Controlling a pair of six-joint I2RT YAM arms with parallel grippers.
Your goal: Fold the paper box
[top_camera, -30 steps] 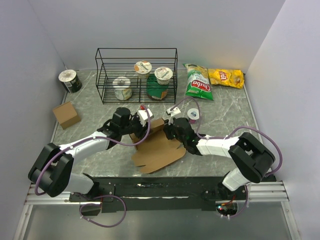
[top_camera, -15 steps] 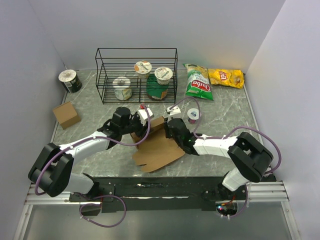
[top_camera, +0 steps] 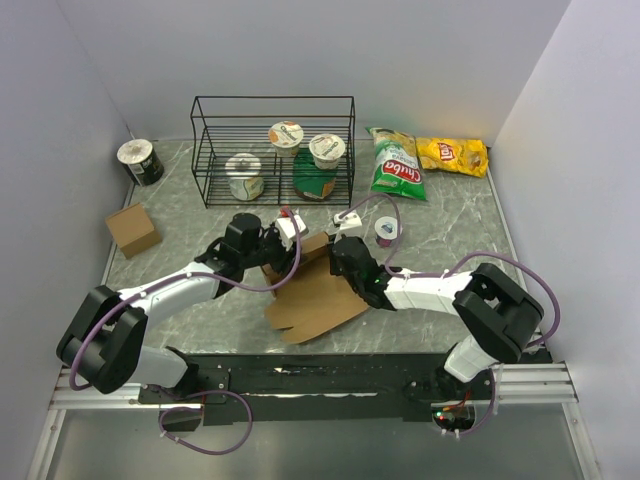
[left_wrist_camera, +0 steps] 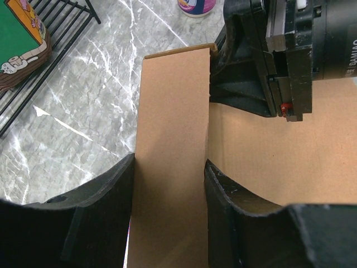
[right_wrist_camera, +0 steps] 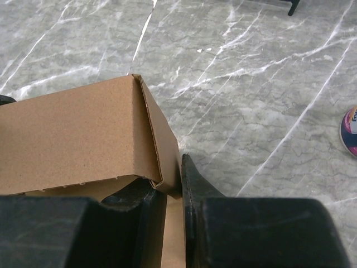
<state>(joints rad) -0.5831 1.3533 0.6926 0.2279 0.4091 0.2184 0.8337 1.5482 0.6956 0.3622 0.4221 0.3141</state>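
- Paper box (top_camera: 318, 298): plain brown cardboard, partly folded, at the middle of the desk (top_camera: 450, 235) between the two arms. A broad panel lies flat toward the near edge and a narrow panel stands raised at the far end. It sits where it did a second ago.
- Left gripper (left_wrist_camera: 170, 162): its fingers (left_wrist_camera: 106, 206) stand half apart, one against each long edge of the raised panel, holding it across its width. The arm's pose has not changed over the last second.
- Right gripper (right_wrist_camera: 170, 176): narrow, clamped on the corner flap of the box's folded end. The wrist has turned slightly over the last second, but has stayed in place.
- Small pink cup (top_camera: 385, 232): stands on the desk just beyond the right wrist. More of it shows now that the wrist has turned.
- Wire rack (top_camera: 272, 98): at the back, holding lidded tubs. Unmoved.
- Green chip bag (top_camera: 395, 165) and yellow chip bag (top_camera: 452, 155): lie side by side at the back right. Unmoved.
- Small cardboard cube (top_camera: 132, 228) and dark can (top_camera: 140, 160): at the left edge, well apart from the arms. Unmoved.
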